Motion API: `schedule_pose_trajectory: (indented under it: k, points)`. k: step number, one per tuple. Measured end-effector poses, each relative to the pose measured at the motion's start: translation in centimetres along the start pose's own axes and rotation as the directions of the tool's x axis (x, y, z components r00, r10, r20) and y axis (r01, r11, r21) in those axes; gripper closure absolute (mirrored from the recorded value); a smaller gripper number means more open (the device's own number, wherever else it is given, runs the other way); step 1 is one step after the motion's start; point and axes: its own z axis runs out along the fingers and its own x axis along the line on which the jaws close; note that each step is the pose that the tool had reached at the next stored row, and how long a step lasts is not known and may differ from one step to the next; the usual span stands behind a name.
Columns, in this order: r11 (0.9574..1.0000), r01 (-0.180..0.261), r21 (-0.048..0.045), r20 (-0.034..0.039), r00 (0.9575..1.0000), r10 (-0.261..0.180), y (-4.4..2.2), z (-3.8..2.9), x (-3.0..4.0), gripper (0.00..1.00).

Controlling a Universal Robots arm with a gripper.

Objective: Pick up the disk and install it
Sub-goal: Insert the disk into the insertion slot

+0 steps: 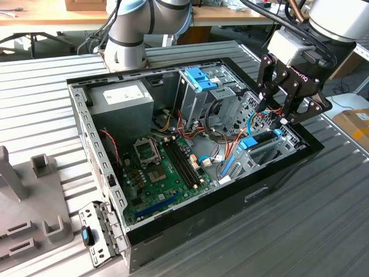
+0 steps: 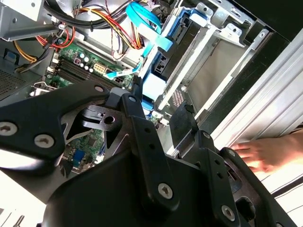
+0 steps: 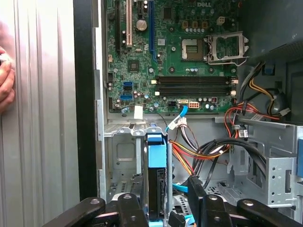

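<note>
The computer case [image 1: 190, 216] lies open on the ribbed metal surface [image 1: 300, 231], taking up the middle of the exterior view. The arm comes in from the upper right of that frame, and its black claw [image 1: 274, 115] [image 3: 163, 189] [image 2: 161, 99] hangs over the drive bay at the exterior view's right end of the case.

The disk [image 1: 258, 140] [image 3: 156, 156] stands on edge in that bay. Its light-blue bracket faces up and a dark metal edge shows below it. In the first wrist view the claw is open, with a finger on either side of the disk. One finger [image 3: 129, 208] is just beside the disk. The other [image 3: 196, 198] stands clearly apart from it, with a gap between. Nothing is gripped, and I can't tell whether the near finger touches the bracket.

The green motherboard [image 1: 167, 167] [image 3: 175, 56] covers the case floor in the centre of the exterior view. Red, yellow and black cables [image 3: 208, 151] run between it and the bay, with a thin blue cable [image 3: 176, 120] among them. The grey power supply [image 1: 124, 98] with its white label sits at the upper left of the case. The tall metal cage [image 1: 199, 95] with blue tabs stands near the top centre.

A grey fixture [image 1: 34, 196] sits on the surface at the lower left of that frame. A small metal bracket [image 1: 98, 236] lies beside the case corner.

A person's hand [image 2: 270, 151] [image 3: 5, 80] rests on the surface just outside the case wall.
</note>
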Motion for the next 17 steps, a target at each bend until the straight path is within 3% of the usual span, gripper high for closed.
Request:
schedule_pose_trajectory:
  k: [9, 17]
  points:
    - [0.9994, -0.036, 0.0012, -0.0009, 0.9994, 0.036, -0.42, 0.01, -0.01, 0.5]
    - [0.9944, -0.105, 0.0036, -0.0022, 0.9944, 0.105, -0.72, 0.03, -0.14, 0.5]
